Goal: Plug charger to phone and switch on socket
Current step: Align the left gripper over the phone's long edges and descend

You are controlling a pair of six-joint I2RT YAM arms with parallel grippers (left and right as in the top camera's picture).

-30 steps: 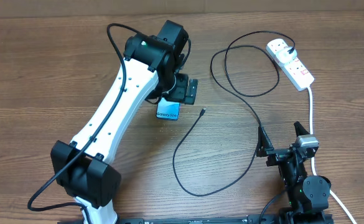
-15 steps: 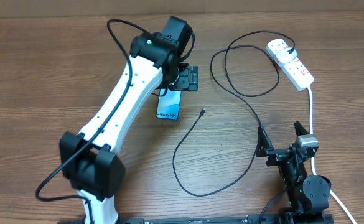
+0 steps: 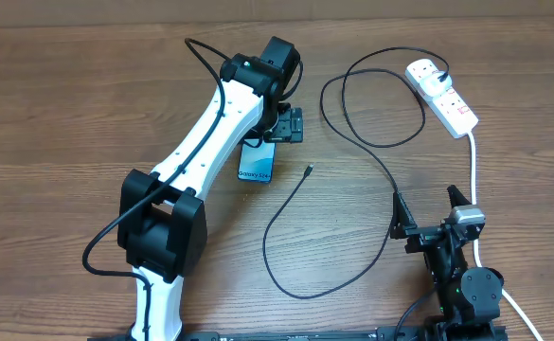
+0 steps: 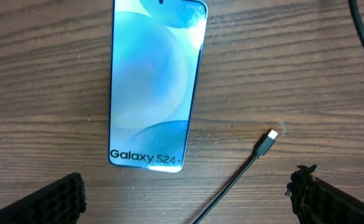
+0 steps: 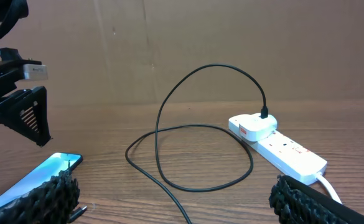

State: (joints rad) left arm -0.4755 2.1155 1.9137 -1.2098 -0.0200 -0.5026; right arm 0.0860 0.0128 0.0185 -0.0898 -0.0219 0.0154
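The phone (image 3: 258, 163) lies flat on the table, screen up, blue with "Galaxy S24" text; it also shows in the left wrist view (image 4: 154, 81). The charger's black cable (image 3: 286, 213) loops across the table. Its small connector tip (image 4: 270, 137) lies loose just right of the phone's lower end. Its far end runs into a white adapter (image 5: 253, 127) seated in the socket strip (image 3: 447, 99). My left gripper (image 3: 286, 125) hovers open and empty above the phone's far end. My right gripper (image 3: 428, 210) is open and empty near the front right.
The socket's thick white cord (image 3: 473, 170) runs down the right side past my right arm. The cable makes a wide loop (image 5: 194, 143) between the phone and the socket strip. A brown wall stands behind the table.
My left arm has lowered its gripper over the phone's far end. The cable, socket and right arm have not moved.
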